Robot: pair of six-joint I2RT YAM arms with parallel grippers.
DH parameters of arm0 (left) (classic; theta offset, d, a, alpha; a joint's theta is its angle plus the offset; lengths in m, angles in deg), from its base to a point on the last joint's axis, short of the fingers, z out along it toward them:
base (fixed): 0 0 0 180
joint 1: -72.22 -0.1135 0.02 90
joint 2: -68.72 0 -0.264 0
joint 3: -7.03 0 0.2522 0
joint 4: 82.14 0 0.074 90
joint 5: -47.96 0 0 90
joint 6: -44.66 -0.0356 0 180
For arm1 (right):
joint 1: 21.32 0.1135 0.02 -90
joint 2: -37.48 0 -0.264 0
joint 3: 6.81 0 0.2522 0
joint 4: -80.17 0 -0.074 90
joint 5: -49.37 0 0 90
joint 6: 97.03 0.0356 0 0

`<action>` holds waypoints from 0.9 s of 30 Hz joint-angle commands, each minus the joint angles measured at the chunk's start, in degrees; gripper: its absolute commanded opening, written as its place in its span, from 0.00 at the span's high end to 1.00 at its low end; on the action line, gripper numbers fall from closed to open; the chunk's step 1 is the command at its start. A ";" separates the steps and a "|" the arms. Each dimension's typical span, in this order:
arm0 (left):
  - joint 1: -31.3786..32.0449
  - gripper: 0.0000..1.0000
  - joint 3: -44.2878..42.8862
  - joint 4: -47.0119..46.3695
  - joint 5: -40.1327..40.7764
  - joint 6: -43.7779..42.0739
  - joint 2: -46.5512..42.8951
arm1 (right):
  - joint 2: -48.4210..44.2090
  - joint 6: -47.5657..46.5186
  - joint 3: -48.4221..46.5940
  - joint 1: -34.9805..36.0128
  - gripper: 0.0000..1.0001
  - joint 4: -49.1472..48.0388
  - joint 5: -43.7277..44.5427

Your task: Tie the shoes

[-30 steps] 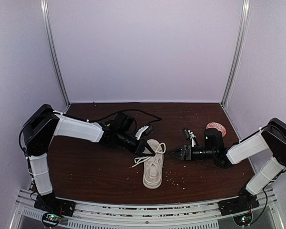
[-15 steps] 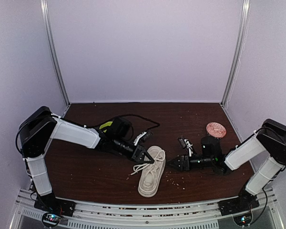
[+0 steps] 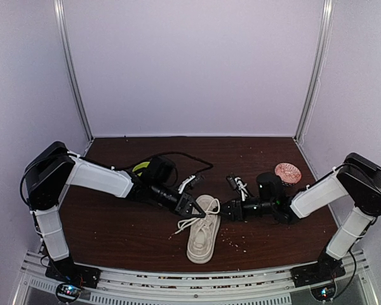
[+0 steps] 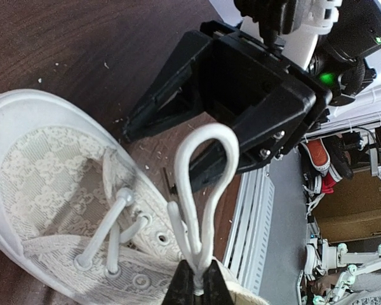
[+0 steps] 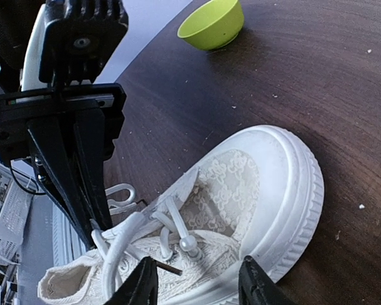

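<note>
The off-white sneaker (image 3: 202, 232) lies mid-table, its open heel end toward the near side. It also shows in the left wrist view (image 4: 57, 190) and the right wrist view (image 5: 241, 190). My left gripper (image 3: 193, 210) is shut on a folded loop of white lace (image 4: 200, 190) and holds the loop upright over the shoe's laced part. My right gripper (image 3: 223, 213) is open, right beside the shoe's right side, facing the left gripper. In its own view the fingertips (image 5: 254, 283) straddle the lace eyelets, and the gripper (image 5: 197, 279) holds nothing.
A lime-green bowl (image 3: 140, 168) sits behind the left arm, also in the right wrist view (image 5: 211, 24). A pink patterned bowl (image 3: 287, 172) stands at the back right. A loose lace loop (image 3: 185, 222) trails left of the shoe. Crumbs dot the dark table (image 3: 254, 241).
My right gripper has moved left and lower, up to the shoe's side. My left gripper has moved slightly toward the near side and stays shut on the lace. The shoe turned slightly.
</note>
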 commanded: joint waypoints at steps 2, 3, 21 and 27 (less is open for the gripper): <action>0.10 1.00 -0.40 -3.51 -2.76 -0.68 -2.21 | 1.15 -4.66 -2.93 0.82 0.56 4.77 -5.26; 0.05 1.00 -0.42 -3.56 -2.73 -0.56 -2.09 | 1.38 -4.64 -3.10 0.82 0.56 4.98 -6.29; 0.10 1.00 -1.48 -0.73 -4.65 -2.44 -0.75 | 2.30 -12.94 -7.73 2.15 0.57 12.12 -8.33; 0.10 1.00 -1.73 -0.40 -4.61 -2.65 -0.48 | 3.38 -16.79 -10.14 2.48 0.68 18.20 -11.34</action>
